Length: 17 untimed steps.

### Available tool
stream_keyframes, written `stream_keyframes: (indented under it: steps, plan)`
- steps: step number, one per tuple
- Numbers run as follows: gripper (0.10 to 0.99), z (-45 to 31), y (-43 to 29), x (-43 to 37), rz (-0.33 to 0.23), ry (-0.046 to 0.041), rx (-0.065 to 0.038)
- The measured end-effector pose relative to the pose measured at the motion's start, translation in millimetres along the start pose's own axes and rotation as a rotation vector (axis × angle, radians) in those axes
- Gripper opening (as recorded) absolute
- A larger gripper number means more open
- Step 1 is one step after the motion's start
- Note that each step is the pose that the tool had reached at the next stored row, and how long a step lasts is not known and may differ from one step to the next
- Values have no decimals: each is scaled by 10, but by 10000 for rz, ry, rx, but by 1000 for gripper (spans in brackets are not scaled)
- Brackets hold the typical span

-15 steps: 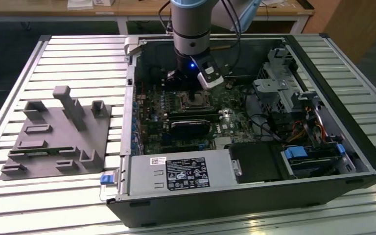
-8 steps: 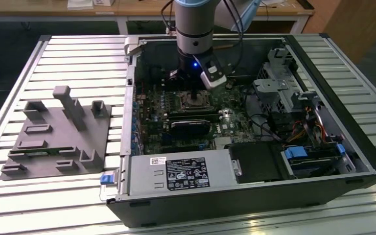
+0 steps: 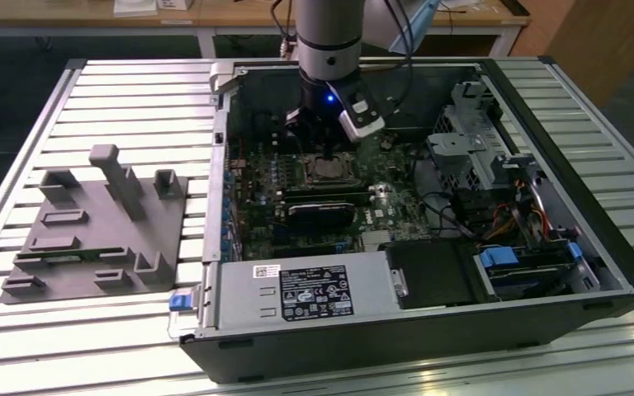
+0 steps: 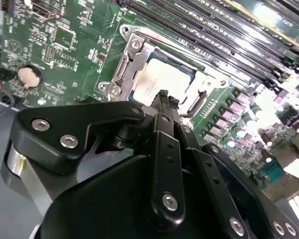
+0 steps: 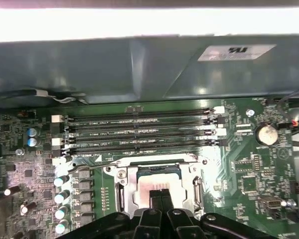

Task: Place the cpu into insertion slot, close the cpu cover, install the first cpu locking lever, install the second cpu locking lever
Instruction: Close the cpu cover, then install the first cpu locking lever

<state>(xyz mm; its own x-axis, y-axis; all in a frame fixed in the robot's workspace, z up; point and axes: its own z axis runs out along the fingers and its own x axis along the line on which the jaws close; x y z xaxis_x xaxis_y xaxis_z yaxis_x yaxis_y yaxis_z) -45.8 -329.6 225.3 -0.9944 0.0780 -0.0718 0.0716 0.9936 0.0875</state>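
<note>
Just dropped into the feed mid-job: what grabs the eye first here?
The arm reaches straight down into the open computer case in the middle of the exterior view. In the second wrist view the black claw, shut, hangs over the silvery cpu, which lies inside the window of the cpu cover.

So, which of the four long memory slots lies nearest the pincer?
The slot bordering the cpu cover, over which the pincer hangs; the other three lie beyond it.

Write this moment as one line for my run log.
gripper: shut, tips just above chip | chip: seated under cover | cover: down, framing chip
</note>
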Motion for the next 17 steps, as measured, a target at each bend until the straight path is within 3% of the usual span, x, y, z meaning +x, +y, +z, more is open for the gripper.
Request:
stream_keyframes:
  steps: [4,17]
  plan:
    - [106,-61,5,-4,-1,-12,0]
    - [106,-82,7,-6,-1,-13,-1]
